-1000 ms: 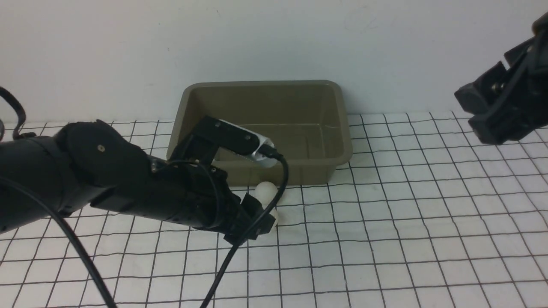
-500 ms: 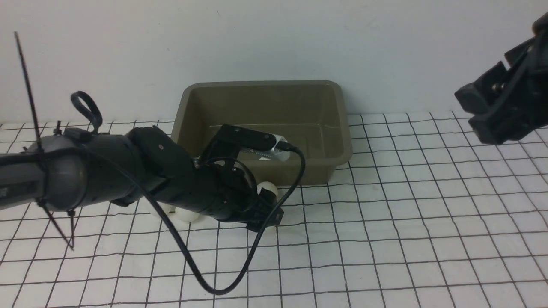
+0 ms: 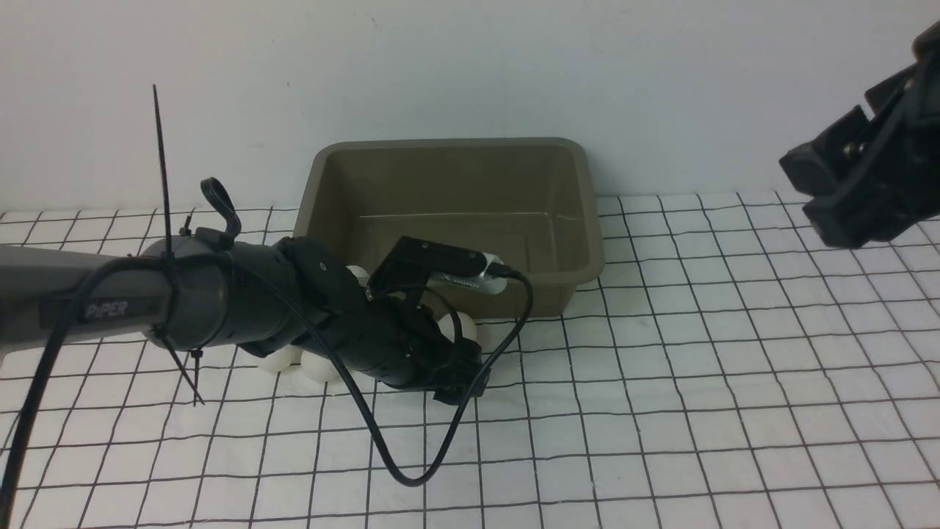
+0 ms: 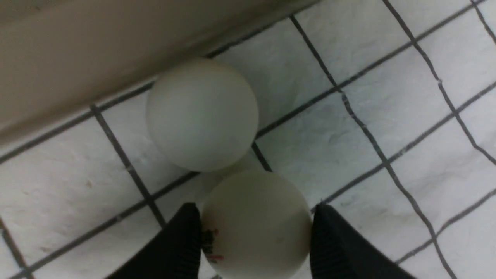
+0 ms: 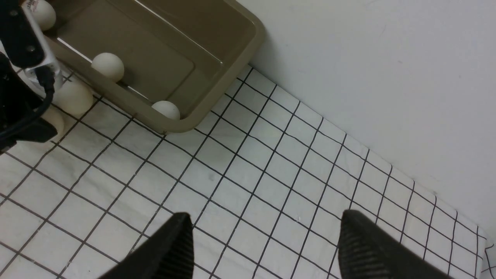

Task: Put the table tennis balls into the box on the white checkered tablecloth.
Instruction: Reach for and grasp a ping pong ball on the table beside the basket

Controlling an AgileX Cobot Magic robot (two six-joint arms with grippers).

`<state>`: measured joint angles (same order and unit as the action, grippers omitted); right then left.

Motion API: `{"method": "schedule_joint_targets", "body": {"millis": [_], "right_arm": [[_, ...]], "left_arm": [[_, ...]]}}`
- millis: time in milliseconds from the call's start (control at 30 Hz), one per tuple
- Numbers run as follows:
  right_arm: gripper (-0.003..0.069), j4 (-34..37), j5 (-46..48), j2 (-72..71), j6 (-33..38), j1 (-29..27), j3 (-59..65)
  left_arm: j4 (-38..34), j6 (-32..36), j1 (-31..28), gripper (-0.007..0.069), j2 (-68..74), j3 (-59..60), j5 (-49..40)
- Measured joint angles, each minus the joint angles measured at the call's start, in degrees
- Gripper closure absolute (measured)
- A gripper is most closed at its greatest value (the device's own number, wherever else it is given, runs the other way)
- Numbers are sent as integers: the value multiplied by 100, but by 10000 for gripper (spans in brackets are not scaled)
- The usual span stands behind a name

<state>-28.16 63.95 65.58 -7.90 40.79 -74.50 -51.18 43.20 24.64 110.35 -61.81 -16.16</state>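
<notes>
My left gripper (image 4: 255, 211) sits low on the white checkered tablecloth (image 3: 661, 367), shut on a table tennis ball (image 4: 255, 224) with a small printed logo; both fingers touch its sides and it still rests on the cloth. A second ball (image 4: 201, 114) lies just beyond it, by the front wall of the olive-grey box (image 3: 448, 158). Two more balls (image 3: 279, 360) (image 3: 319, 369) peek out under the left arm. In the right wrist view three balls (image 5: 107, 66) (image 5: 166, 109) lie inside the box against its near wall. My right gripper (image 5: 265, 228) hangs open above the cloth, empty.
The box stands against the white back wall (image 3: 661, 88). The left arm's black cable (image 3: 411, 477) loops over the cloth in front of the gripper. A ball (image 3: 358, 274) shows behind the left wrist at the box's front rim, inside the box.
The left arm has dropped lower onto the cloth and its fingers have closed on the ball with the logo. The right arm has not moved.
</notes>
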Motion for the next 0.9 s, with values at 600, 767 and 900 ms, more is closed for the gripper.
{"method": "schedule_joint_targets", "body": {"millis": [600, 767, 900], "right_arm": [[200, -61, -185, 0, 0, 0, 0], [200, -82, -249, 0, 0, 0, 0], [200, -81, -263, 0, 0, 0, 0]], "left_arm": [[-22, 198, 0, 302, -213, -6, -1757], [-149, 478, 0, 302, -667, -6, -2203], [-620, 967, 0, 302, -1108, -6, -1871]]}}
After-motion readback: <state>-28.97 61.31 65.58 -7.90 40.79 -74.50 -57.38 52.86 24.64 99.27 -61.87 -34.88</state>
